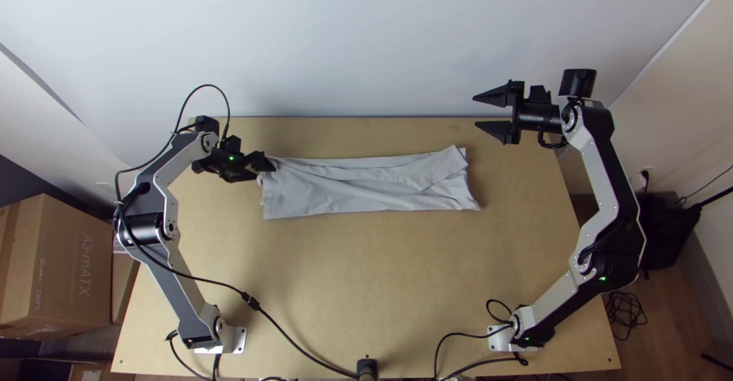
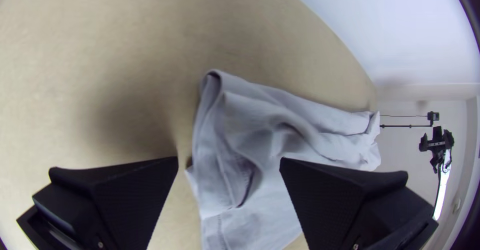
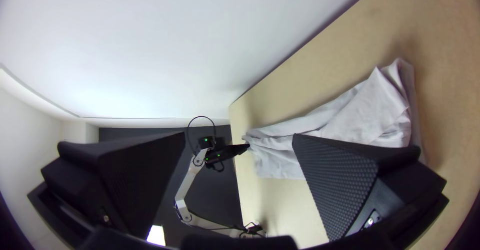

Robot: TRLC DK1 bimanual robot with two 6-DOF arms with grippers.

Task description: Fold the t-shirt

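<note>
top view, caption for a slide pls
Grey t-shirt folded into a long strip, left gripper at one end, right gripper open.

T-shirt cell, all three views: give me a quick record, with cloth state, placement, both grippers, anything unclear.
cloth: light grey t-shirt, long narrow strip, wrinkled, loose flap at right end
placement: lengthwise across wooden table, toward far edge
left gripper: open, at shirt's left end, cloth between fingers
right gripper: open, beyond shirt's upper right corner in top view, apart from cloth
unclear: whether left fingers touch cloth; number of layers
</note>
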